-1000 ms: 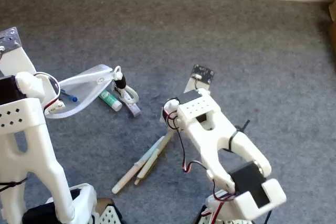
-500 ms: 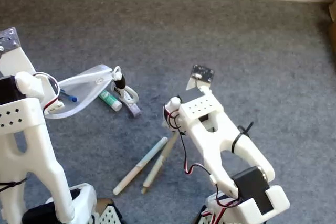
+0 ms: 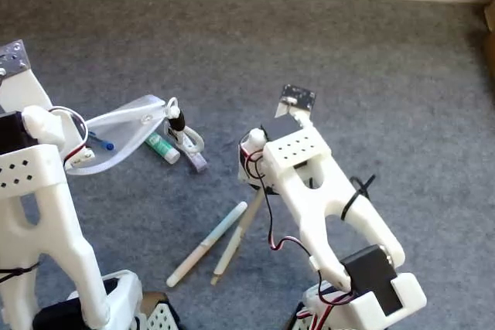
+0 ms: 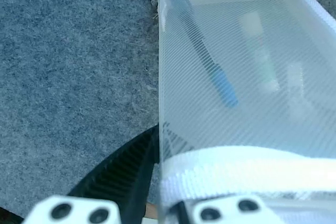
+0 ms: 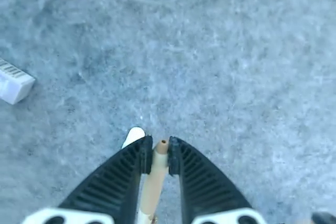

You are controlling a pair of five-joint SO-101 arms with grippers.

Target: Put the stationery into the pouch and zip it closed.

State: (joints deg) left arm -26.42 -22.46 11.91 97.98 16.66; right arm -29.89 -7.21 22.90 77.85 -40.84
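Since a second ago the tan pencil [image 3: 234, 243] has been swung apart from the pale pen [image 3: 207, 243] on the carpet [image 3: 371, 75]. Its upper end is pinched in the right gripper [image 5: 157, 146], which is pointed steeply down. The clear pouch [image 4: 236, 77] is clamped at its edge by the left gripper [image 4: 157, 177].

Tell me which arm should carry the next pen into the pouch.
Right: the right gripper is clamped on the beige pen, while the left gripper is occupied holding the pouch.
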